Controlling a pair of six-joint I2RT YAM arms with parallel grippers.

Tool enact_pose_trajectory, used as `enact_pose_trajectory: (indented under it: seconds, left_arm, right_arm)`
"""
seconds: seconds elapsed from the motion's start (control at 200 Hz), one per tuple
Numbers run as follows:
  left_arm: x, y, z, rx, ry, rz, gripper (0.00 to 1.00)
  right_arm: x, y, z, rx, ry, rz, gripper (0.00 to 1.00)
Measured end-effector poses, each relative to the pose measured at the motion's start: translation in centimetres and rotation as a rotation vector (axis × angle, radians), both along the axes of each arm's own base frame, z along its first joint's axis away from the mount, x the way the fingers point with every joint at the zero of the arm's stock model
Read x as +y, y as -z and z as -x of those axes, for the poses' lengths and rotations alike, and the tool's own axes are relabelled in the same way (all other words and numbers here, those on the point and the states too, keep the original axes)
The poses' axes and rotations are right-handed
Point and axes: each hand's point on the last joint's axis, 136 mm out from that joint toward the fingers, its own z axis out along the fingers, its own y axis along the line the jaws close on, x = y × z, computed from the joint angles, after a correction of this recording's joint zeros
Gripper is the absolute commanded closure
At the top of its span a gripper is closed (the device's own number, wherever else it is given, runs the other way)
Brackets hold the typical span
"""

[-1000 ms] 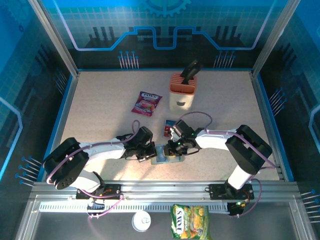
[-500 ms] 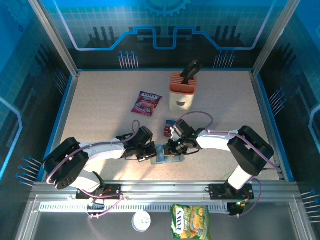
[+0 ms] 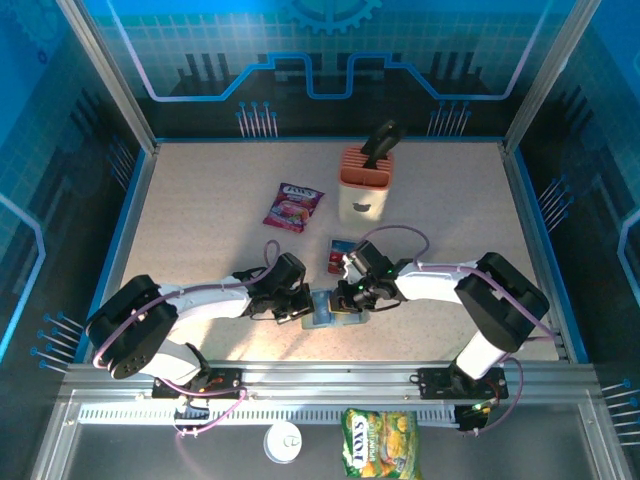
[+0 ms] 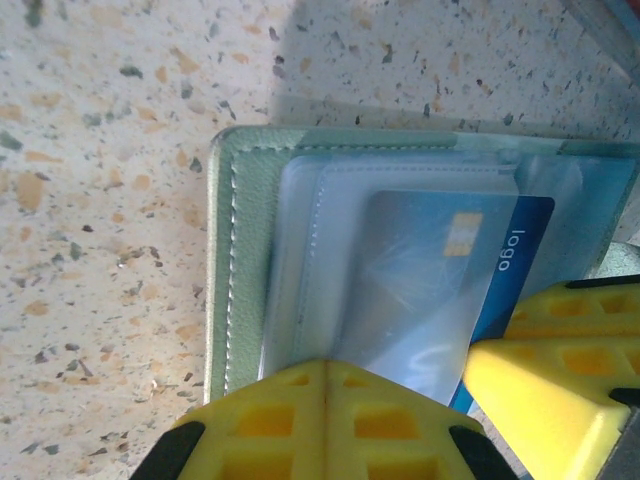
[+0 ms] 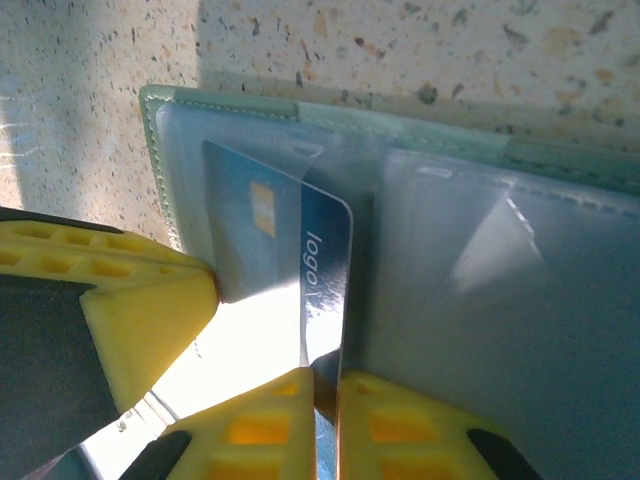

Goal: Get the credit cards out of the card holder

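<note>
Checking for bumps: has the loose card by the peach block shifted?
No. The loose card lies at the same spot just below the peach block.

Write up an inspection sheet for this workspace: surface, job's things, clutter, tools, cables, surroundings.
Surface: speckled table, no spills seen.
Job's things: holder open flat; blue card partly out of its clear sleeve; loose card lying beyond it.
Clutter: peach block with a black handle in it, purple packet; green packet and white disc on the front ledge.
Tools: left tool shut, at the holder's edge; right tool closing on the blue card.
Cables: purple cable looped over each arm, none snagged.
Surroundings: blue printed walls, metal frame.
</note>
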Motion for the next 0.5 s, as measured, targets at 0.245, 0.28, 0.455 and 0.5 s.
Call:
enact_pose_trajectory:
  seconds: [0.245, 0.28, 0.455, 0.5]
  left_arm:
    - [0.0, 0.0, 0.0, 0.0, 0.0, 0.0, 1.0]
    - [0.0, 0.0, 0.0, 0.0, 0.0, 0.0, 1.0]
    - [0.0, 0.0, 0.0, -0.001, 0.0, 0.001, 1.0]
    - [0.0, 0.0, 0.0, -0.001, 0.0, 0.0, 1.0]
  right_arm:
    - [-1.2, -1.2, -0.1, -0.021, 0.014, -0.004, 0.9]
    - [-1.3, -1.4, -0.1, -0.025, 0.014, -0.004, 0.9]
    - [-2.3, -2.4, -0.2, -0.054, 0.018, 0.005, 0.93]
    - [-2.5, -2.6, -0.2, -0.061, 0.016, 0.008, 0.93]
